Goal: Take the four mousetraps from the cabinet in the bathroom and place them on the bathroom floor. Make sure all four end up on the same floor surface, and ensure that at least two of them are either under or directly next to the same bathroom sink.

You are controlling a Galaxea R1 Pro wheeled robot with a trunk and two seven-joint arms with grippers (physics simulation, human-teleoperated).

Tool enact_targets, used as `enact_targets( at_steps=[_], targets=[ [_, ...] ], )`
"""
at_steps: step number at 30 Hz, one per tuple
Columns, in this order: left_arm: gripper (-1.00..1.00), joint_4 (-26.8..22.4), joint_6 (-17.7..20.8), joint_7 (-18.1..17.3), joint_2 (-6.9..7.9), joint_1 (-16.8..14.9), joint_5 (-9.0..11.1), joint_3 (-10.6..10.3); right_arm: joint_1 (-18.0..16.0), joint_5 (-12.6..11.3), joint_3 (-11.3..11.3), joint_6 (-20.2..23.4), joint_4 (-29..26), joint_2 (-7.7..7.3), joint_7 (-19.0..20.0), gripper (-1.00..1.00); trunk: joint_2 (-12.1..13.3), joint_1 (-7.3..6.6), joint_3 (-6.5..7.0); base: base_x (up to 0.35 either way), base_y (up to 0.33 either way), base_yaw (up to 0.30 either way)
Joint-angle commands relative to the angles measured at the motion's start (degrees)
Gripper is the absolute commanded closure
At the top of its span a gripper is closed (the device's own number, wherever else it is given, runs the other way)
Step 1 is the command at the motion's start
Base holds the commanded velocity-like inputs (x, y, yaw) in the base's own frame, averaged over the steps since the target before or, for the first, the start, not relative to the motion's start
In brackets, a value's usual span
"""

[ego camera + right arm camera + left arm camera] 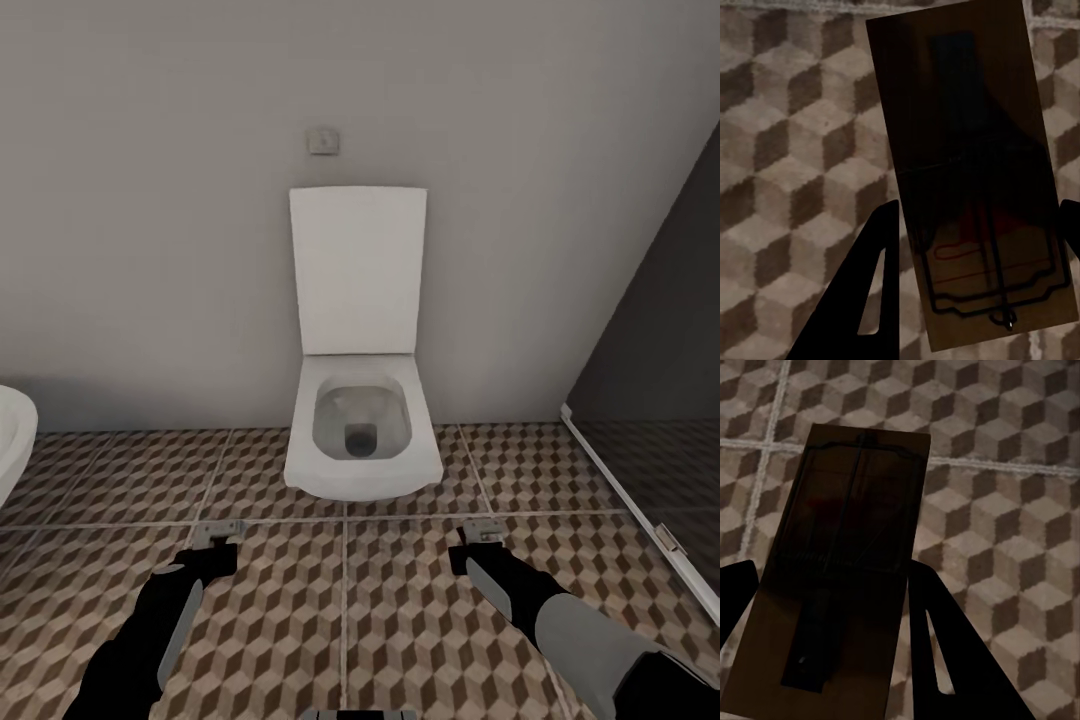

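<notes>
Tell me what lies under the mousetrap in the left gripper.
Under the mousetrap held between the left gripper's fingers lies the cube-patterned floor, crossed by pale grout lines. The tile directly beneath the trap is covered by it.

The toilet [362, 425] stands against the back wall [150, 200], its lid [357, 268] upright against that wall, with a small plate [322, 140] on the wall above it. A sink [12, 435] edges in at the left, a glass screen [650, 400] rises at the right. Before the toilet lies the floor [400, 620]. Over it, the left end effector [218, 535] sits left of the toilet's front and the right end effector [482, 533] sits right of it, well apart. Each has a mousetrap between its fingers: the left trap [844, 577] and the right trap [975, 172] both hang above the floor, clear of it.
</notes>
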Motion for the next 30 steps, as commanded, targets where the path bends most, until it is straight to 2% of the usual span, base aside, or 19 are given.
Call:
enact_targets(
  at_steps=[1,7,12,15,30],
  targets=[
    [1.0,-0.08,0.27,0.26,0.01,-0.02,0.1,-0.03,-0.03,-0.62,0.46,0.21,-0.17,-0.1,-0.26,1.0,-0.02,-0.01,-0.05,0.0,0.0,0.0],
    [1.0,0.52,0.24,0.26,-0.01,-0.02,0.1,-0.15,-0.03,-0.62,0.46,0.21,-0.17,-0.15,-0.23,1.0,-0.02,-0.01,-0.05,0.194,0.0,0.0],
    [1.0,0.88,0.19,0.26,0.01,-0.02,0.07,-3.4,-0.03,-0.58,0.46,0.21,-0.17,-0.23,-0.2,1.0,-0.02,-0.01,-0.05,0.313,0.0,0.0],
    [1.0,1.33,0.18,0.26,0.01,-0.02,0.05,-4.0,-0.03,-0.54,0.44,0.21,-0.17,-0.27,-0.23,1.0,-0.02,-0.01,-0.05,0.321,0.0,0.0],
    [1.0,1.53,-0.01,-0.18,0.15,-0.02,0.23,-4.03,-0.03,-0.53,0.39,0.29,-0.25,-0.37,-0.07,1.0,-0.02,-0.01,-0.05,0.314,0.0,0.0]
  ],
)
